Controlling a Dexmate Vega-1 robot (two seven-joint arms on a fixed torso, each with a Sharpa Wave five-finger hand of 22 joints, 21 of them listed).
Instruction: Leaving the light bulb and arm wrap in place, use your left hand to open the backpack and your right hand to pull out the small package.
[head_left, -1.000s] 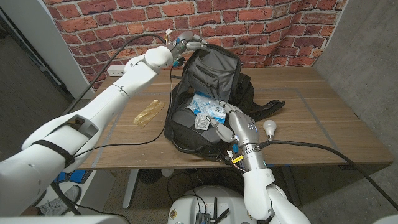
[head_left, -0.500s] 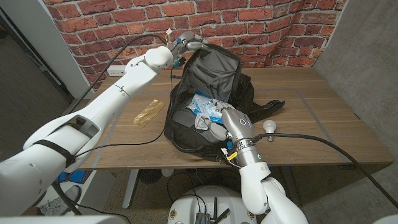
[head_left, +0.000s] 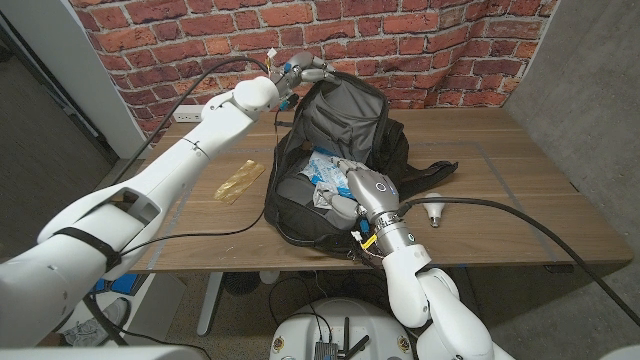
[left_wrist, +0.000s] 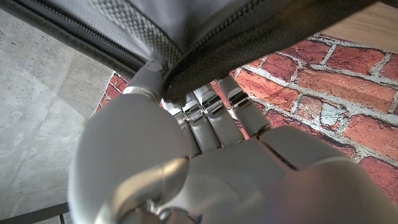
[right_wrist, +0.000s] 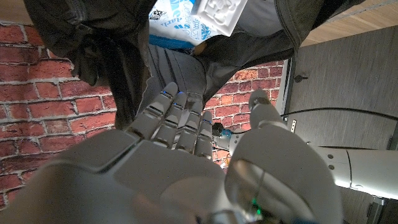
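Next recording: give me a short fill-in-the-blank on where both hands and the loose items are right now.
1. The left hand grips the backpack's raised ____ edge.
2. The right hand reaches into the backpack's open ____.
3. The light bulb lies on the table on the robot's ____ side of the backpack.
4. The tan arm wrap lies on the robot's ____ side.

Missing words: top; compartment; right; left

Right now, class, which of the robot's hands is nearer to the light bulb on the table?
Right. The right hand is over the open backpack, just beside the light bulb. The left hand grips the backpack's raised flap at the far side, well away from it.
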